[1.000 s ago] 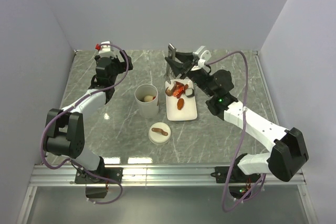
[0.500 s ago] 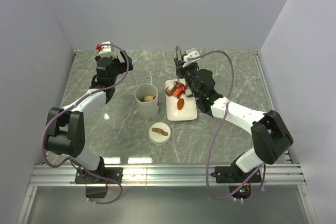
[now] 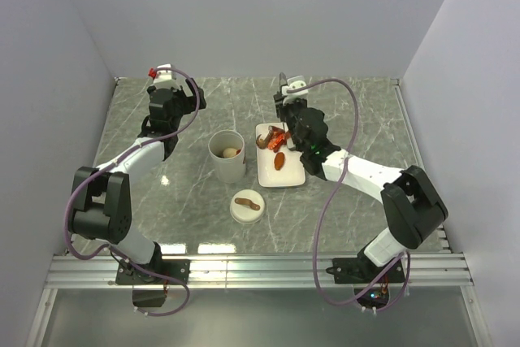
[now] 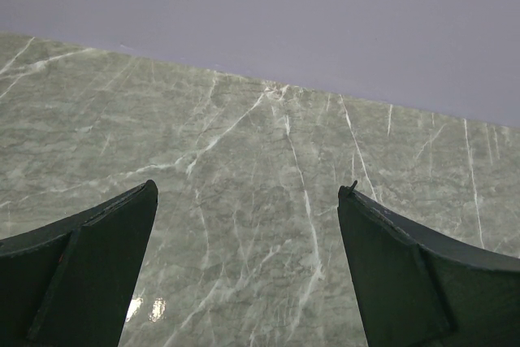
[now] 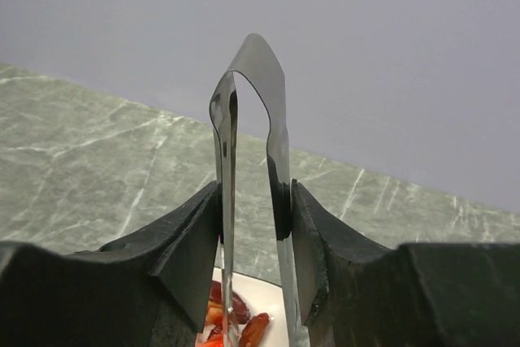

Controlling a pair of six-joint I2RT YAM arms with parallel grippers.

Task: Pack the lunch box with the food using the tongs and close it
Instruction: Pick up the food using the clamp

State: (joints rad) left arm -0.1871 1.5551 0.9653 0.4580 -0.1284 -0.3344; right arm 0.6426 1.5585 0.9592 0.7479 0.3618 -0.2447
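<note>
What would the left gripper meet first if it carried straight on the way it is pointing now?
The left gripper would probably meet the back wall first, above the marble table; nothing lies ahead of its open fingers in the wrist view, though depth is unclear.

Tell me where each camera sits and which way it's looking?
Top: above and behind, looking down on the table; both arms show.
Left wrist: on the left gripper, facing bare table and wall; its open jaws show.
Right wrist: on the right gripper, facing the wall; it clamps the tongs.
Shared: top and right wrist both show the plate of food.
</note>
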